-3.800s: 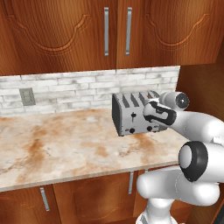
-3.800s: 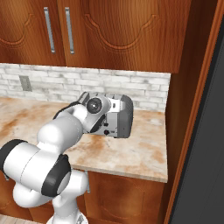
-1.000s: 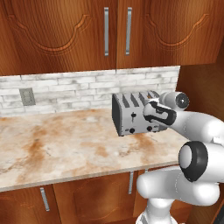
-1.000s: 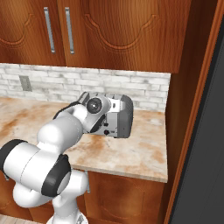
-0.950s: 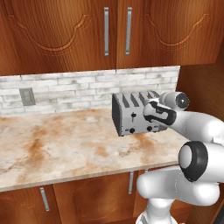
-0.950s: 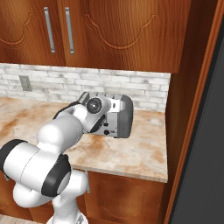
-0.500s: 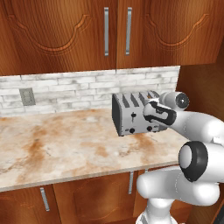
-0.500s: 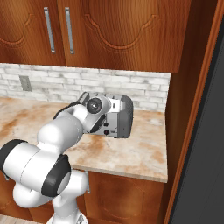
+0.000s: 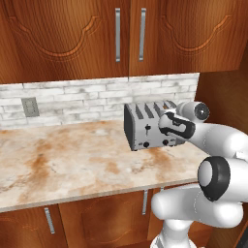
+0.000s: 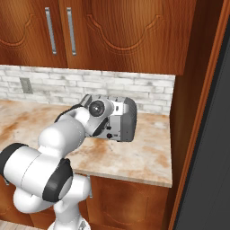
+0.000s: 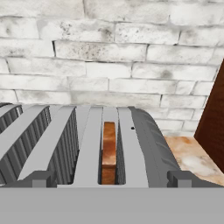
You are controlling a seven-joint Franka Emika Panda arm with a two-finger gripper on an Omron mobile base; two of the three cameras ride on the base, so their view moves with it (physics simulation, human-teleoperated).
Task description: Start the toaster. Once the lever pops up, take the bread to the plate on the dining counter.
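Pincer (image 11: 109, 178) stood wide, empty, at the toaster (image 9: 147, 125) front. Bread (image 11: 109, 151) sat upright in its slot nearest the cabinet side. We feared a finger snagging the slot edge, tipping the slice

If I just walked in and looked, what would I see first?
Probably the big white robot arm reaching over the marbled beige counter, its open tool right at the front of the boxy silver-grey toaster by the white brick wall. Up close, a small brown-crusted bread slice sits down in the toaster's rightmost slot.
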